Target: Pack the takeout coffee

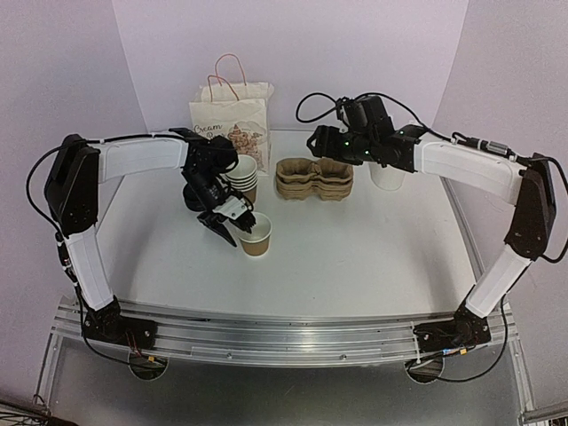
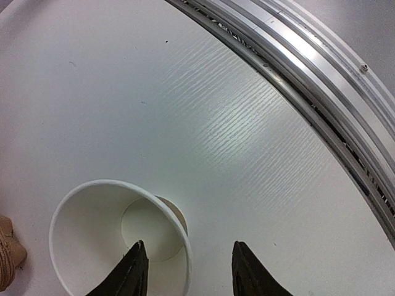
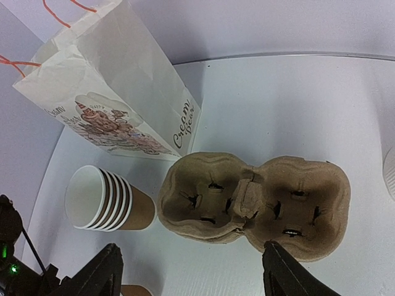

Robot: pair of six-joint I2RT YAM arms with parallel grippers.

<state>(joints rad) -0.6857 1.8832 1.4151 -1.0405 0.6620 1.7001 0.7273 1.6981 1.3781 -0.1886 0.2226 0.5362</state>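
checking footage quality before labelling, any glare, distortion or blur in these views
Left wrist: strong fisheye bends the rail into an arc, and a band of glare lies across the table. Right wrist: even light, the carrier sharp, only a faint shadow at its near edge. Top: the rail bows slightly, shadows soft, no blur.

In the left wrist view, you saw only part of the paper cup (image 2: 92, 228). The bottom edge cut it off, and one finger (image 2: 133, 274) of the left gripper (image 2: 189, 245) covered its rim. Overhead, your right arm (image 1: 461, 164) hid most of a white cup (image 1: 388, 180). The right wrist view cropped the bag (image 3: 105, 80) at its top.
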